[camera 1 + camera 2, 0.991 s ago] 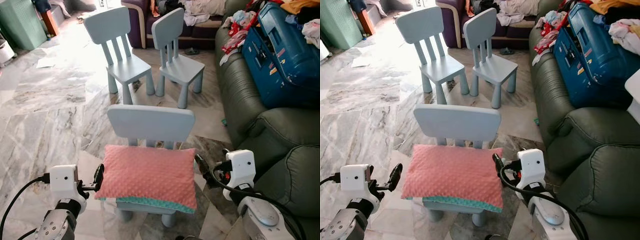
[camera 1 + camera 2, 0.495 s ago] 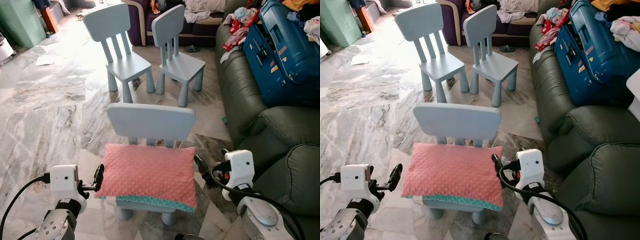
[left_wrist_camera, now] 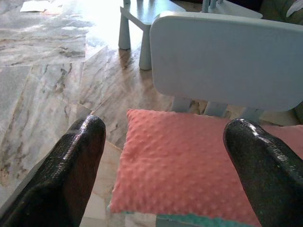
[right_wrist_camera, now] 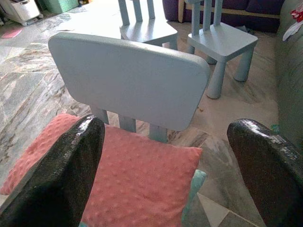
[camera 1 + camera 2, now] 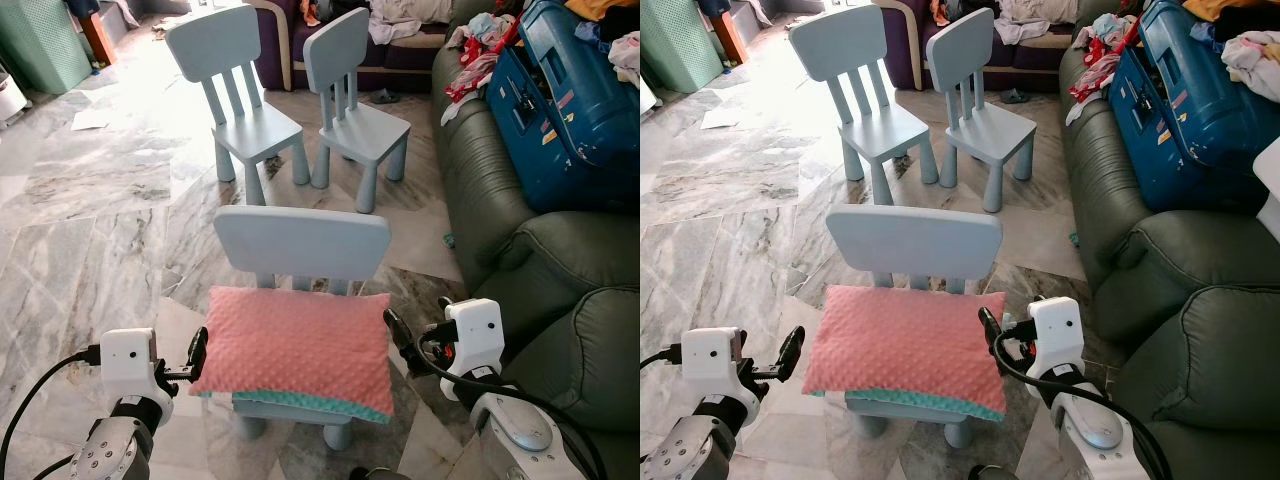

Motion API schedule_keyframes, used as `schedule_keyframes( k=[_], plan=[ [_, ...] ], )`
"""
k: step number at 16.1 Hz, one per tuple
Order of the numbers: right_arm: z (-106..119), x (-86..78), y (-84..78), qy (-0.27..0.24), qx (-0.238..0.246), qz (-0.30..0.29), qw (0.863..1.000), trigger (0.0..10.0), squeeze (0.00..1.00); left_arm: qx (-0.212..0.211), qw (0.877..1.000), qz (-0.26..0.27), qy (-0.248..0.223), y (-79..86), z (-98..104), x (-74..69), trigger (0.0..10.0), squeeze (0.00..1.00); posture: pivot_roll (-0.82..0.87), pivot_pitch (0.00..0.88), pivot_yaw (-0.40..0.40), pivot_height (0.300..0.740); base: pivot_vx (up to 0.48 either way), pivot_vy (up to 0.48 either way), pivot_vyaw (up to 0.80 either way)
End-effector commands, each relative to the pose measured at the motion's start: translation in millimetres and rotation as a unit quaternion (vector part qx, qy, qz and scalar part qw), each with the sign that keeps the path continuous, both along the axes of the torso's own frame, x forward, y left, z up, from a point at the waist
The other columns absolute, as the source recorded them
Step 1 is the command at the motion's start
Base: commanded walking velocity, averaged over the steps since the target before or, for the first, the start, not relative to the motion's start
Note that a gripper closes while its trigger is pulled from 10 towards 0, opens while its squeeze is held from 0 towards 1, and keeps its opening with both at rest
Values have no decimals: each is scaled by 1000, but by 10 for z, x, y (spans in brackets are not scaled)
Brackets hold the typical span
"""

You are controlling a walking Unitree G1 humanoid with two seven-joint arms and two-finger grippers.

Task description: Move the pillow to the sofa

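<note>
So far nothing has been lifted. The left gripper (image 5: pixel 199 350) has its two black fingers (image 3: pixel 71 165) spread wide apart, and through the gap its wrist camera looks at the near left corner of the pillow (image 5: pixel 295 340); in the head views the fingertips sit just beside that left edge, but they have not reached it yet. The right gripper (image 5: pixel 395 335) is likewise spread open, its fingers (image 4: pixel 52 179) framing the pillow's right end, and it is still held up well short of the pillow without closing on anything.

The pillow, pink and dimpled on top with a teal underside, lies flat on the seat of the nearest small blue chair (image 5: pixel 302 243), overhanging the seat on both sides. The two grippers flank it, one at each end.

To the robot's right is the dark green sofa (image 5: pixel 560 290), its near cushions bare, with a blue suitcase (image 5: pixel 570 110) and clothes further along. Two more small chairs (image 5: pixel 240 90) stand beyond on the marble floor (image 5: pixel 90 210).

By my reading, the approach is not yet done; the squeeze, the lift and the carry across to the sofa all remain.
</note>
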State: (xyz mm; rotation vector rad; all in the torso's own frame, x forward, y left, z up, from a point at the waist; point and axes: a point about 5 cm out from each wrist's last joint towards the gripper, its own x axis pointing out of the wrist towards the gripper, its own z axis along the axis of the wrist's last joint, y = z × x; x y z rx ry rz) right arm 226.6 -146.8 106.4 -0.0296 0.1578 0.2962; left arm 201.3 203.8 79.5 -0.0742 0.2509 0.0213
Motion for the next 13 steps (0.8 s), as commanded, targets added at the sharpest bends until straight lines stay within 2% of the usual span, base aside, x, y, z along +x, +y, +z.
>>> schedule_keyframes(
  k=[1, 4, 7, 13],
  plan=[
    [52, -3, 22, -9, 0, 7, 1000, 10000, 0, 6, 1000, 3, 5, 11, -2, -13, 10000, 0, -62, 177, -4, 740, 0, 0, 0],
    [57, -3, 25, -10, -1, 9, 1000, 10000, 0, 6, 1000, 3, 5, 9, -1, -12, 10000, 0, -63, 179, -5, 740, 0, 0, 0],
    [62, -8, 25, -12, -3, 11, 1000, 10000, 0, 6, 1000, 2, 6, 1, -5, -11, 10000, 0, -66, 180, -4, 736, 0, 0, 410],
    [71, -4, 37, -13, -4, 15, 1000, 10000, 0, 7, 1000, 1, 6, 1, -10, -4, 10000, 0, -66, 178, -9, 680, 0, 0, 421]
  ],
)
